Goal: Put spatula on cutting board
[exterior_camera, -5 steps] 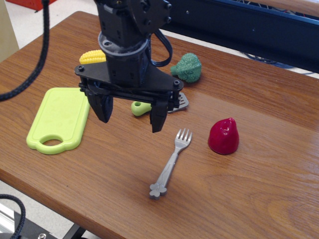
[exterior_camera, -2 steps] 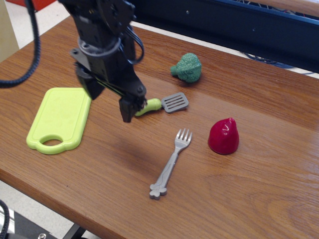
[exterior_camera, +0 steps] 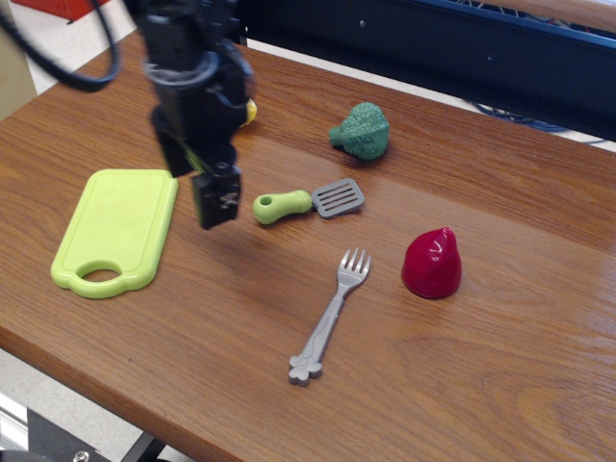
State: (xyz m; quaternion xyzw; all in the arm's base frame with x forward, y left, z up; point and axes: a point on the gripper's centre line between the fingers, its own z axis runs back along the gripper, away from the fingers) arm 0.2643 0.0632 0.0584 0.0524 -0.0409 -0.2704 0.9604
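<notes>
The spatula (exterior_camera: 306, 202) lies flat on the wooden table, its light-green handle pointing left and its grey slotted blade to the right. The lime-green cutting board (exterior_camera: 115, 226) lies at the left with its handle hole at the near end. My gripper (exterior_camera: 195, 178) hangs above the table between the board and the spatula's handle, just left of the handle. It is turned nearly edge-on to the camera, its fingers (exterior_camera: 218, 199) look apart, and it holds nothing.
A grey fork (exterior_camera: 329, 318) lies in front of the spatula. A red strawberry-like toy (exterior_camera: 431, 262) stands at the right. A green broccoli toy (exterior_camera: 363, 130) sits behind the spatula. A yellow corn toy (exterior_camera: 249, 111) is mostly hidden behind the arm.
The gripper has moved left, from over the spatula to between it and the board, and has turned about its vertical axis. The spatula is now uncovered and has not moved.
</notes>
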